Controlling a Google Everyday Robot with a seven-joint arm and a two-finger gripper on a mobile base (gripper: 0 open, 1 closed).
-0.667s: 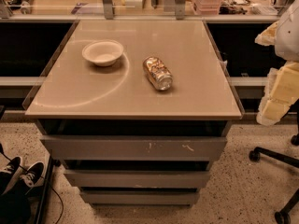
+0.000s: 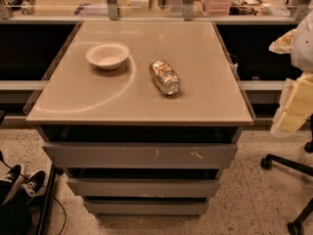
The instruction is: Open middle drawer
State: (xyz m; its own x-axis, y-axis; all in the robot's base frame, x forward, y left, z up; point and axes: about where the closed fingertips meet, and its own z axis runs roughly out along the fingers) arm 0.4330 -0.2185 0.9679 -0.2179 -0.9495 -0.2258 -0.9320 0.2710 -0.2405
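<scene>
The grey cabinet has three drawer fronts under a beige top [image 2: 205, 58]. The middle drawer [image 2: 143, 187] is the plain grey front between the taller scratched front [image 2: 139, 155] above and the narrowest front [image 2: 145, 208] below. It sits nearly flush with a dark gap above it. My gripper [image 2: 295, 109], a pale yellowish part of the arm, is at the right edge of the view. It is beside the cabinet's right side well above tabletop height, clear of all the drawers.
A white bowl [image 2: 107, 55] and a crushed can [image 2: 165, 76] lying on its side rest on the top. Office chair legs with casters [image 2: 288, 165] stand on the floor at right. Shoes [image 2: 19, 180] and a cable lie at left. Dark shelving runs behind.
</scene>
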